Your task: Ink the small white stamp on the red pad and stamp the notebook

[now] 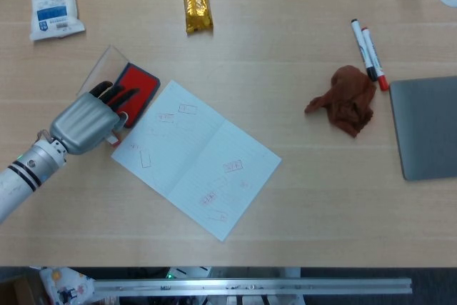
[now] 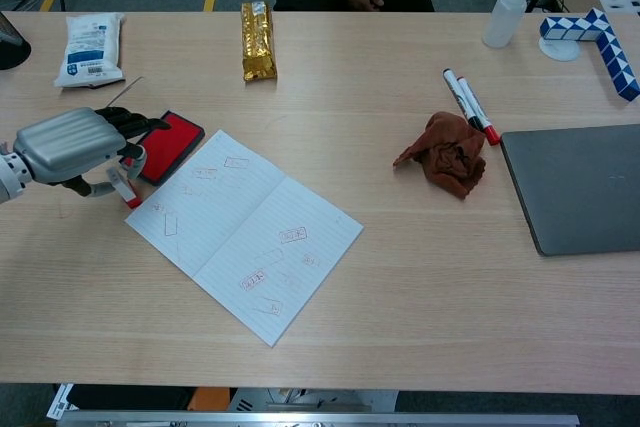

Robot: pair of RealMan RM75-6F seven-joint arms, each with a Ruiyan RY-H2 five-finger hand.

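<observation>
- One table [image 2: 420, 297], light wood, carries everything
- grey laptop [image 2: 580, 187] shut flat at far right edge
- notebook [image 2: 245, 230] lies open, angled, with several red stamp marks on both pages
- left hand [image 2: 70, 145] sits low over the near-left edge of the red pad [image 2: 168, 145]; fingers curl around the small white stamp [image 2: 122, 187], which stands just off the notebook's left corner; right hand out of sight
- brown cloth [image 2: 445, 159] crumpled beside two markers [image 2: 468, 102]
- gold packet [image 2: 257, 40] and white pouch [image 2: 90, 47] lie at far edge
</observation>
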